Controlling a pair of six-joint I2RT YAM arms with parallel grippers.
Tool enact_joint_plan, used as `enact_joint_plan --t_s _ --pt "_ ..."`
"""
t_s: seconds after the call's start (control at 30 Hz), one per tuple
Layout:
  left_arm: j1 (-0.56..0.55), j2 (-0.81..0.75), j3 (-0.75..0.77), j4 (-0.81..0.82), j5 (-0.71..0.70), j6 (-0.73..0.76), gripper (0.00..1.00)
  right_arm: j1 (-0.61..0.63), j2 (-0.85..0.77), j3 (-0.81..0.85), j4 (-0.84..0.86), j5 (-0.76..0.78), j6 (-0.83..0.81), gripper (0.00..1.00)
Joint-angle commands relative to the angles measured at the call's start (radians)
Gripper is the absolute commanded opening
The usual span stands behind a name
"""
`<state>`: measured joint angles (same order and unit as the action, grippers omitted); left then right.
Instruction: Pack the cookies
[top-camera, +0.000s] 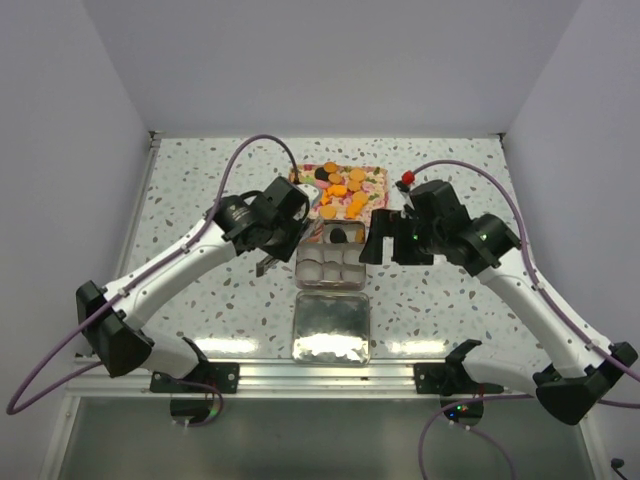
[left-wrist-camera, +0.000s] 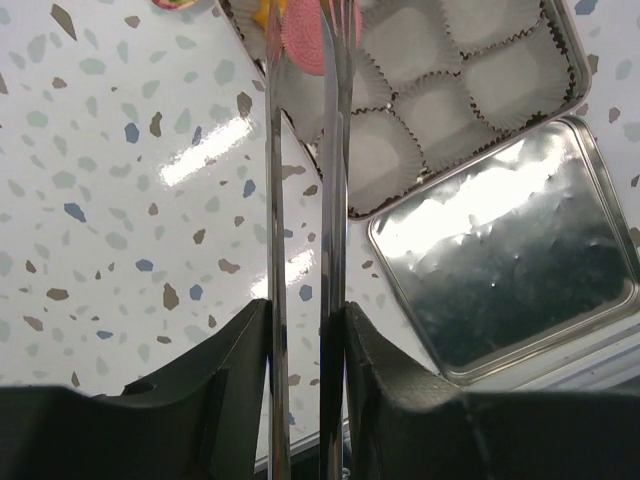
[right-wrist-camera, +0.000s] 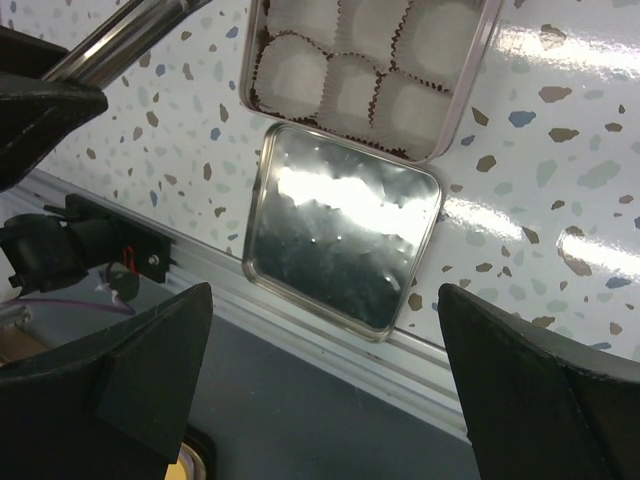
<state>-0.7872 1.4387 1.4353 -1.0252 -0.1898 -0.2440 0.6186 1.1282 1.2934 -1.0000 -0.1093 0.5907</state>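
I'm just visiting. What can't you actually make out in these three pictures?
- Left wrist view: the pink cookie in the tongs is cut off by the top edge and partly behind a blade.
- Right wrist view: the tin runs off the top edge, far cups unseen.
- Top view: the cookies are too small to count.

This is a lab booth (white walls (top-camera: 330, 60), speckled tabletop (top-camera: 190, 175)).

A floral tray (top-camera: 374, 181) lies on the speckled table (top-camera: 180, 185), a tin (top-camera: 297, 265) of white paper cups (right-wrist-camera: 352, 88) just before it. A shiny lid (top-camera: 331, 325) lies beside the tin, metal tongs (left-wrist-camera: 334, 200) over the tin's corner
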Motion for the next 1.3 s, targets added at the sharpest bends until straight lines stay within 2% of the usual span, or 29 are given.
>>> enact_joint_plan --t_s 0.0,0.27,0.53,0.93,1.27 --pt "-0.006 -0.058 -0.055 0.034 0.05 -0.023 0.37 -0.003 0.001 -0.009 0.038 -0.027 -0.011 0.99" --pt "-0.01 -0.055 -0.124 0.08 0.075 -0.026 0.37 -0.005 -0.008 -0.022 0.026 -0.026 -0.011 0.99" --pt "-0.009 -0.035 -0.153 0.116 0.033 -0.034 0.44 -0.003 -0.03 -0.045 0.02 -0.021 -0.006 0.99" --pt "-0.009 0.006 -0.095 0.103 -0.054 -0.04 0.49 -0.003 -0.018 -0.055 0.04 -0.016 -0.005 0.99" --pt "-0.009 0.052 -0.029 0.082 -0.066 -0.006 0.52 -0.003 0.015 -0.032 0.041 -0.001 -0.02 0.99"
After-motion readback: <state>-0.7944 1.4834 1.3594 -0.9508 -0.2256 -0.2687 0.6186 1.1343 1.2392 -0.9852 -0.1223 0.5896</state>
